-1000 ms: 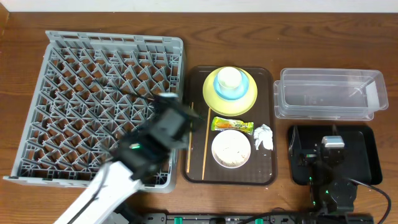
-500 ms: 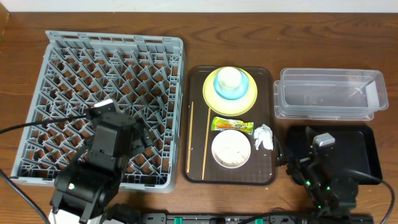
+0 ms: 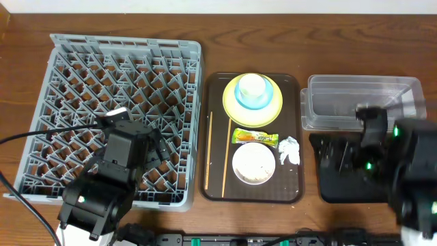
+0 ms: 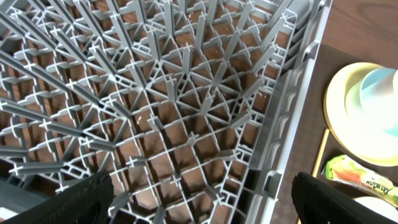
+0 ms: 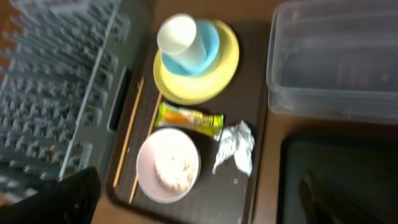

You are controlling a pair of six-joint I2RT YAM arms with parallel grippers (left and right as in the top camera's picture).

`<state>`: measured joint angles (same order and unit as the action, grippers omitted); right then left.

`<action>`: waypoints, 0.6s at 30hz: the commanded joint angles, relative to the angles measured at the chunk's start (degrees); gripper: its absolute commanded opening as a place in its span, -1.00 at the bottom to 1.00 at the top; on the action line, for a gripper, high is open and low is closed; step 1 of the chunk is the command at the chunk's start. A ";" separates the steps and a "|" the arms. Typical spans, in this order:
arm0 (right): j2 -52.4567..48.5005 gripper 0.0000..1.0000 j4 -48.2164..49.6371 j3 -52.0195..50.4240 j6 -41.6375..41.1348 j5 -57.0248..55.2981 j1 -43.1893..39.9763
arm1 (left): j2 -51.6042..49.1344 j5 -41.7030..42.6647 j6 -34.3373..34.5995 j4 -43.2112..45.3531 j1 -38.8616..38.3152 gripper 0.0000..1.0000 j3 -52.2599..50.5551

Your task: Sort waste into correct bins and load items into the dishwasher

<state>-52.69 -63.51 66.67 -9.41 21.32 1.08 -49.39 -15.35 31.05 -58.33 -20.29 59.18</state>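
The left gripper [image 4: 200,182], now spread wide and empty, has drawn back over the bare dishwasher [image 3: 123,39]. The right gripper [image 5: 199,186], equally wide and empty, has swung toward the brown tray [image 3: 290,186]. The snack wrapper [image 3: 254,137], tissue [image 3: 289,150] and yellow plate [image 3: 231,104] remain on that tray, so sorting is still unstarted.

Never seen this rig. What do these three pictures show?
Two robot arms at a table, each ending in a two-finger gripper. One picture looks down; the other two come from cameras on the wrists, so the dark shapes in their lower corners are the arm's own fingers. The left gripper hangs over a grey dish rack, the right gripper near a black tray and clear tub. The brown tray between them carries a yellow plate with a blue bowl and white cup stacked on it, a snack wrapper, a tissue, a white bowl of food scraps and chopsticks. Both are open and empty.
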 commanded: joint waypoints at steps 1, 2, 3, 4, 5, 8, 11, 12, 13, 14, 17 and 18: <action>-8.44 0.99 -3.52 7.54 2.60 4.24 -0.70 | 0.04 -0.33 -0.79 -0.15 0.31 0.86 0.90; -10.21 0.98 -4.79 8.68 2.58 6.82 -0.70 | 0.04 -0.33 -0.79 -0.15 0.31 0.86 0.90; -11.69 0.98 -5.90 9.33 2.60 10.38 -0.70 | 0.02 -0.33 -0.79 -0.17 0.31 0.86 0.90; -12.94 0.98 -6.40 9.40 2.64 14.38 -0.70 | 0.02 -0.35 -0.79 -0.15 0.31 0.86 0.90; -14.12 0.98 -6.93 9.35 2.64 16.81 -0.70 | 0.02 -0.33 -0.79 -0.15 0.31 0.87 0.90; -18.05 0.99 -9.46 9.33 2.56 14.12 -0.68 | 0.02 -0.33 -0.79 -0.17 0.31 0.86 0.90; -21.49 0.13 -11.82 9.14 1.75 12.20 0.13 | 0.02 -0.33 -0.79 -0.15 0.31 0.86 0.90; -22.32 -0.16 -12.17 8.96 1.73 11.80 0.85 | 0.02 -0.33 -0.79 -0.15 0.31 0.87 0.90; -23.02 -0.48 -12.24 8.72 1.73 11.17 1.79 | 0.02 -0.33 -0.79 -0.15 0.31 0.86 0.90; -23.58 -0.73 -12.17 8.37 1.64 10.12 3.06 | 0.02 -0.33 -0.79 -0.17 0.31 0.86 0.90; -24.92 -0.97 -10.99 7.04 -1.75 2.34 7.82 | 0.02 -0.33 -0.79 -0.15 0.31 0.87 0.90; -25.14 -0.97 -10.23 6.47 -3.54 -0.81 9.42 | 0.02 -0.33 -0.79 -0.15 0.31 0.87 0.90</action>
<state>-77.23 -74.59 74.48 -9.13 28.75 6.35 -49.39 -15.35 31.05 -58.35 -20.29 59.18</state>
